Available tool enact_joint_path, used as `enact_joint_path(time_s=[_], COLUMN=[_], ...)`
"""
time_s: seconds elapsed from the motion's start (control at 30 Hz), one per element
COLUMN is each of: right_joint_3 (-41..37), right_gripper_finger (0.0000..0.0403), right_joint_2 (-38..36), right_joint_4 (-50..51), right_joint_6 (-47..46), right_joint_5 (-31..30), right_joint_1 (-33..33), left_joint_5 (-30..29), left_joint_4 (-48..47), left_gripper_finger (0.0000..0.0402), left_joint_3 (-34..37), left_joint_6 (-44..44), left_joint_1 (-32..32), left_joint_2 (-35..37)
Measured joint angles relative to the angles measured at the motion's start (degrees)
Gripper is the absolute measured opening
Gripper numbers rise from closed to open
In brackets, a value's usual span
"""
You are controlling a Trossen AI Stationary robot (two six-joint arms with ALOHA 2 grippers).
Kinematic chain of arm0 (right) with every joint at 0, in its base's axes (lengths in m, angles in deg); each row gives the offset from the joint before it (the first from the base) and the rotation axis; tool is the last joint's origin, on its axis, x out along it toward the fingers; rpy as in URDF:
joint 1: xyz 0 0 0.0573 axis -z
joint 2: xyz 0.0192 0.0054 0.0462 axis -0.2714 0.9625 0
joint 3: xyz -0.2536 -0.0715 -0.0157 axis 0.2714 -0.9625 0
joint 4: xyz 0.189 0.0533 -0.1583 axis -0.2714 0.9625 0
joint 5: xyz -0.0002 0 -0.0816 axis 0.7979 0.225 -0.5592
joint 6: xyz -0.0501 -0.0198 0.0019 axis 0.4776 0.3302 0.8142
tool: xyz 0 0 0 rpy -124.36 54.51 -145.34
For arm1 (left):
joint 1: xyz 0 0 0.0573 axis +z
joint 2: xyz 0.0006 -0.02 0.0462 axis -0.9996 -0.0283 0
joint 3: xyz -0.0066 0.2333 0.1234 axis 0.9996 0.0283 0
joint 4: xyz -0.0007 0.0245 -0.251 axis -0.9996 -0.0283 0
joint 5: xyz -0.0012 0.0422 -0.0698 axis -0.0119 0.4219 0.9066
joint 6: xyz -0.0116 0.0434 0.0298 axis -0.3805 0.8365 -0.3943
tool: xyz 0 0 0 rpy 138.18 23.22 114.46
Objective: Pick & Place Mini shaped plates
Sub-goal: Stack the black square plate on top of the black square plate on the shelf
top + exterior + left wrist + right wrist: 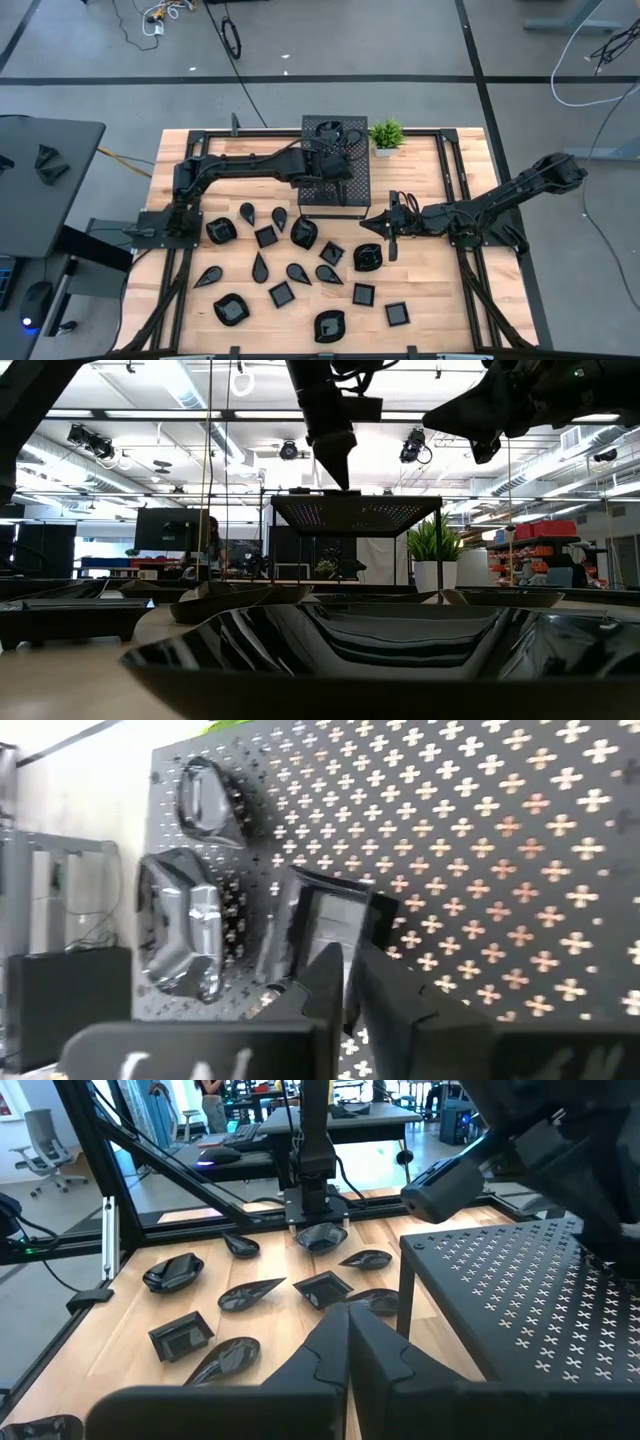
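Over the perforated box (335,165) at twelve o'clock on the table (440,300), the left gripper (350,975) hangs slightly parted above a square plate (325,925) lying on top; no lettering is readable. The right gripper (375,227) hovers clenched, empty, near three o'clock, mini shaped plates (285,265) strewn toward six.

Left gripper (338,182) reaches forward, fingers slightly parted; right gripper (372,226) hovers with fingers closed.

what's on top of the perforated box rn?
Three plates lie on the perforated box: two rounded, one square under the left gripper. The arm hides part of the box from overhead.
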Motion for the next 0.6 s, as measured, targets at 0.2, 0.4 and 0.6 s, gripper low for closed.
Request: enact_joint_path(time_s=[0.2,0.4,0.6], right_joint_3=[0.0,0.0,0.0], right_gripper_finger=[0.0008,0.0008,0.0008], right_joint_2=[0.0,0.0,0.0], right_joint_4=[0.0,0.0,0.0], right_joint_6=[0.0,0.0,-0.2], right_joint_5=[0.0,0.0,0.0], right_joint_1=[0.0,0.0,0.0], left_joint_5=[2.4,2.2,3.4], left_joint_4=[0.0,-0.8,-6.3], left_gripper_finger=[0.0126,0.0183,0.0182], left_joint_3=[0.0,0.0,0.0], left_joint_6=[-0.3,-0.3,-2.5], left_joint_1=[0.0,-1.2,-2.2], left_joint_2=[0.0,2.8,7.6])
